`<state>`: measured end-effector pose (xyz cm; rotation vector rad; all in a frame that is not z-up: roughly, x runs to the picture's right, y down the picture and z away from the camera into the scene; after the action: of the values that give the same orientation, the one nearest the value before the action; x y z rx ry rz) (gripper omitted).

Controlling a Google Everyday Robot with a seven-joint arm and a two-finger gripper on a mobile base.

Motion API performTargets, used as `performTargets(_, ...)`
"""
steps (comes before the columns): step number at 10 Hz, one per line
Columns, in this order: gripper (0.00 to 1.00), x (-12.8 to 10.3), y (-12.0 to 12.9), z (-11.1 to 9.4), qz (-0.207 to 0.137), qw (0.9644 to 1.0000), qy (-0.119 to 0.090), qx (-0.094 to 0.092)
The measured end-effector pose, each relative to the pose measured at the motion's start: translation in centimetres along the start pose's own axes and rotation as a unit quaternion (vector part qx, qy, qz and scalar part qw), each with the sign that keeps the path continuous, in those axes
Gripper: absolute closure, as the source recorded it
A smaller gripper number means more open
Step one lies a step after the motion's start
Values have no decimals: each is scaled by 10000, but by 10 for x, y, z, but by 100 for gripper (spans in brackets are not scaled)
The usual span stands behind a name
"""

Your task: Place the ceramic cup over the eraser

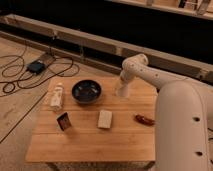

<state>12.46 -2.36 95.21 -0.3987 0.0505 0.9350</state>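
- Gripper [122, 85] low at the table's [90, 142] far edge, apparently at the ceramic cup [120, 93]; grip state can't be told.
- Eraser [63, 121] lies well apart from it, past the dark bowl [86, 91]; a low carry risks clipping that bowl.

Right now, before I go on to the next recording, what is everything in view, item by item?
wooden table: one, light brown, centre of view
bowl: one, dark, round, back centre of the table
ceramic cup: one, off-white, right of the bowl, at the gripper; hard to separate from it
eraser: one, dark with a reddish face, front left
flat pad: one, pale beige, in front of the bowl
pale elongated item: one, whitish, left of the bowl; kind unclear
red-brown item: one, elongated, right side
cables: several, black, floor at left
small box: one, dark, among the cables
robot arm: one, white, reaching in from the right
gripper: one, white, over the table's back right
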Motion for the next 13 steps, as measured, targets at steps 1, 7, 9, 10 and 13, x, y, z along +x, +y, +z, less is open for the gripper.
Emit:
performTargets(1, 56, 0, -1, 0, 4, 10000, 38, -12)
performTargets(7, 100, -1, 3, -33, -186, 9992, 333, 143)
performTargets(9, 100, -7, 22, -51, -334, 9991, 269, 74)
performTargets(10, 100, -9, 36, -61, -420, 9989, 191, -4)
performTargets(13, 100, -10, 85, -96, -650, 9972, -151, -348)
